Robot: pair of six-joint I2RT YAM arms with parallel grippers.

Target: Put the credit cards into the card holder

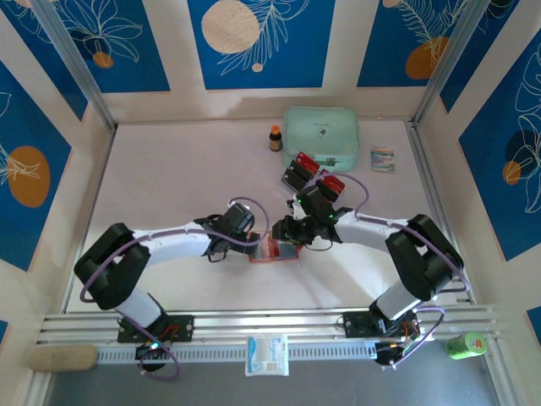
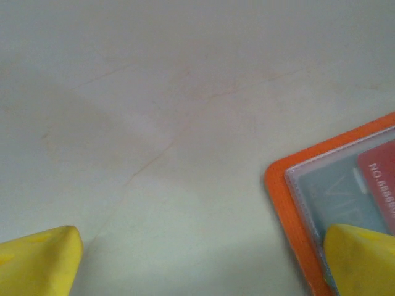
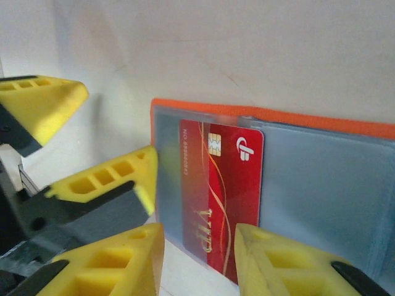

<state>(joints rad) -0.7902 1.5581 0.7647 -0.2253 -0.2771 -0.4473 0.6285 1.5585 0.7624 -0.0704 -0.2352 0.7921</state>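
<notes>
The orange card holder (image 1: 274, 251) lies open and flat on the table between both arms. Its pale grey-blue sleeves (image 3: 321, 179) face up. A red credit card (image 3: 231, 185) with a gold chip lies on it, its left part under a clear sleeve. My right gripper (image 3: 199, 259) is closing, and the card's near end sits between its yellow fingertips. My left gripper (image 2: 200, 265) is open wide; its right fingertip (image 2: 361, 259) rests on the holder's corner (image 2: 284, 191). More red and black cards (image 1: 306, 172) sit in a clear tray behind the right gripper (image 1: 289, 230).
A mint-green zip pouch (image 1: 321, 135) lies at the back, with a small brown bottle (image 1: 275, 138) to its left and a small packet (image 1: 382, 159) to its right. The left gripper's yellow fingers (image 3: 46, 105) stand close beside the holder's left edge.
</notes>
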